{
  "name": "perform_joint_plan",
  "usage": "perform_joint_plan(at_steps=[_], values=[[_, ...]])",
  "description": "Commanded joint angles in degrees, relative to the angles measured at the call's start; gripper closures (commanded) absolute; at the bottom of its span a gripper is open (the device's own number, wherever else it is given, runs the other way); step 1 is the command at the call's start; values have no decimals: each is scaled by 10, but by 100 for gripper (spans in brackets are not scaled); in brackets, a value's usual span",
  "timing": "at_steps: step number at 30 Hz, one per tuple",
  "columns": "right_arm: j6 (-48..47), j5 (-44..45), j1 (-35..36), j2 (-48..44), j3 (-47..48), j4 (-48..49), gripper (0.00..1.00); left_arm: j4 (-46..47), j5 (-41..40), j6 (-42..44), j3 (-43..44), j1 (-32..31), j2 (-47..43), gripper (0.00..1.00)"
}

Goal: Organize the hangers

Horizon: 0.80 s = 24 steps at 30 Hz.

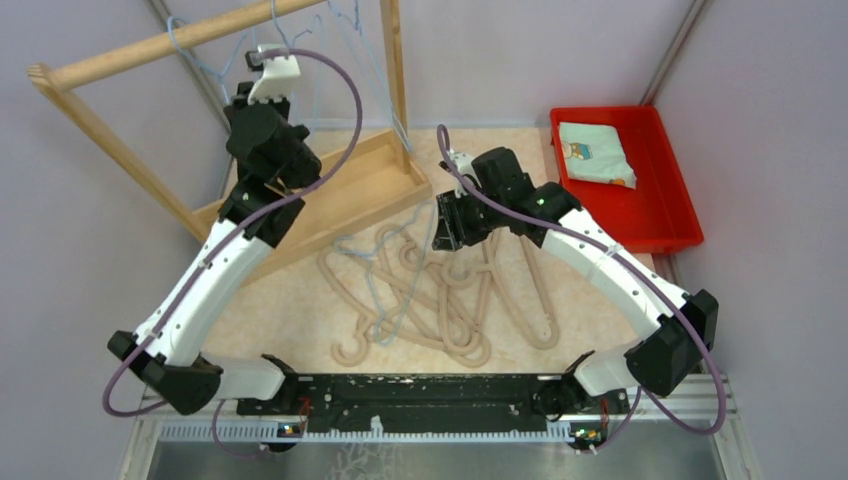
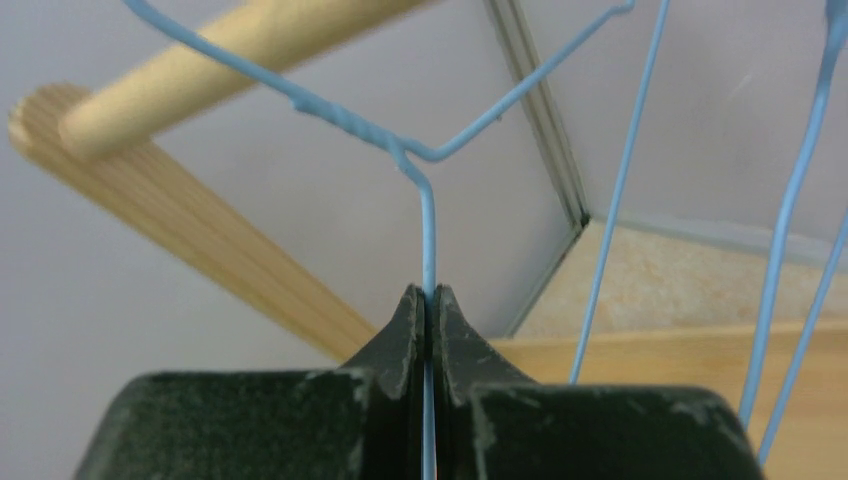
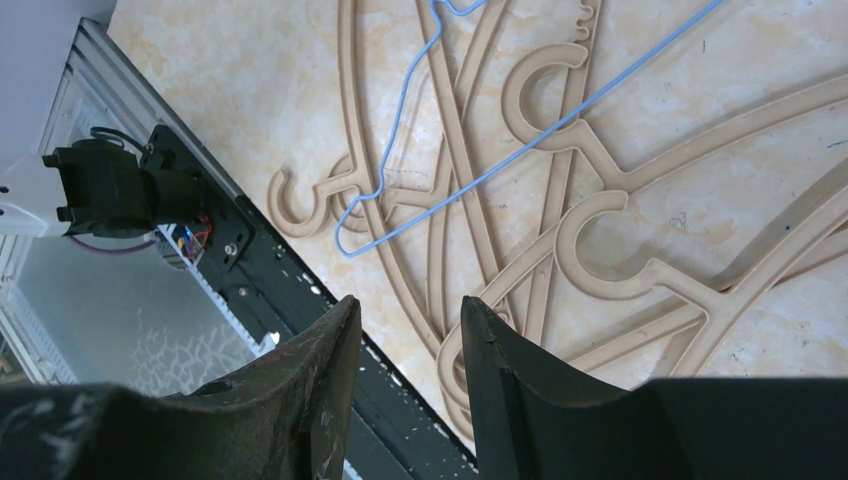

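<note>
Several beige hangers (image 1: 440, 300) lie tangled on the table, with one light-blue wire hanger (image 1: 372, 290) among them. My left gripper (image 1: 262, 58) is raised by the wooden rail (image 1: 170, 45) and is shut on a blue wire hanger (image 2: 431, 210), pinching its wire below the twisted neck. More blue wire hangers (image 2: 620, 170) hang beside it. My right gripper (image 1: 450, 225) hovers over the pile, open and empty (image 3: 405, 310). Beneath it lie the beige hangers (image 3: 600, 210) and the blue wire hanger (image 3: 470, 175).
The wooden rack's base (image 1: 340, 195) stands at the back left, its slanted post (image 1: 110, 140) further left. A red tray (image 1: 665, 215) with a folded cloth (image 1: 595, 150) sits at the back right. The black arm mount (image 1: 420, 395) runs along the near edge.
</note>
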Motion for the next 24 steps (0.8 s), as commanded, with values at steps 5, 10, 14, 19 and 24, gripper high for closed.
perform_joint_plan(at_steps=[5,10,14,19,24], values=[[3,1,-3,-15,16,25,58,-288,142,-258,166,92,68,100],[3,6,-2,-18,9,24,58,-354,181,-304,181,94,97,100],[5,12,-3,-23,4,25,58,-405,223,-361,164,93,99,100],[5,14,-3,-22,-5,27,58,-413,292,-376,127,88,85,100],[7,8,-3,-11,-2,35,58,-406,410,-375,112,88,86,100]])
